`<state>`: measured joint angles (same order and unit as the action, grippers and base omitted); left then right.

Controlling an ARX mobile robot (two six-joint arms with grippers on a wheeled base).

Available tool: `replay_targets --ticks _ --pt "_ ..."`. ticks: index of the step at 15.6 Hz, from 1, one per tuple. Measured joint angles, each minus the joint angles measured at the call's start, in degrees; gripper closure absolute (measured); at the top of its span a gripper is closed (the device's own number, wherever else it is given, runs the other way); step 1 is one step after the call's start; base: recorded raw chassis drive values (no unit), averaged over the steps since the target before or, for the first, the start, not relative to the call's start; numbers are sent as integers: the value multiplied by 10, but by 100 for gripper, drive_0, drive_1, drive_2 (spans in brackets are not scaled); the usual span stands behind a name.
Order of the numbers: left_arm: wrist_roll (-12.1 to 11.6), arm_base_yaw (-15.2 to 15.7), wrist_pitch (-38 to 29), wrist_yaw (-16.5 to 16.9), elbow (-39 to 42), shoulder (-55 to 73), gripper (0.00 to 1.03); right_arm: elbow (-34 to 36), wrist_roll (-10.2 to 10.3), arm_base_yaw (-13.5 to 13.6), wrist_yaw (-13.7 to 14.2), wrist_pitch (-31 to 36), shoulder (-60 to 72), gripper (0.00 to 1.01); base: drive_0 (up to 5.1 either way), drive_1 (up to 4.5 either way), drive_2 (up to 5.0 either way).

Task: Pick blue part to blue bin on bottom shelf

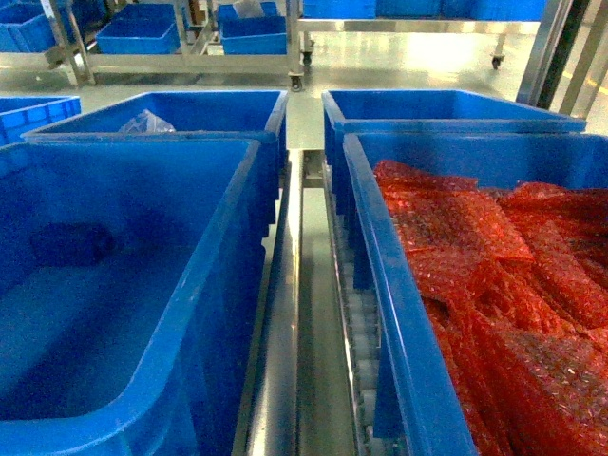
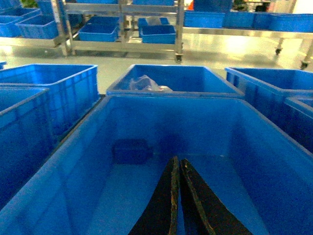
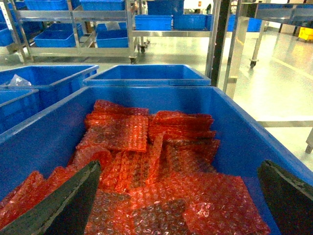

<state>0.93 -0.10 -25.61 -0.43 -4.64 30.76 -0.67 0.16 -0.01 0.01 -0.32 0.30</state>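
I see no readable writing on either big blue plastic crate [image 2: 274, 161].
Left gripper [image 2: 178, 196] fingers pressed together; right gripper [image 3: 181, 196] fingers spread over red bubble-wrap bags [image 3: 146, 161].

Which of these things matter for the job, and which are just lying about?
Job: blue bin; left gripper, shut over it; dark blue part in the bin.
Lying about: crate of red bubble-wrap bags; clear plastic bag farther back; open right gripper.
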Motion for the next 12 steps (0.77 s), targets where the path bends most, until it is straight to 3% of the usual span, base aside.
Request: replay_targets --ticks 12 --pt "-1 0 127 4 40 -181 101 0 0 0 0 0 0 3 0 0 0"
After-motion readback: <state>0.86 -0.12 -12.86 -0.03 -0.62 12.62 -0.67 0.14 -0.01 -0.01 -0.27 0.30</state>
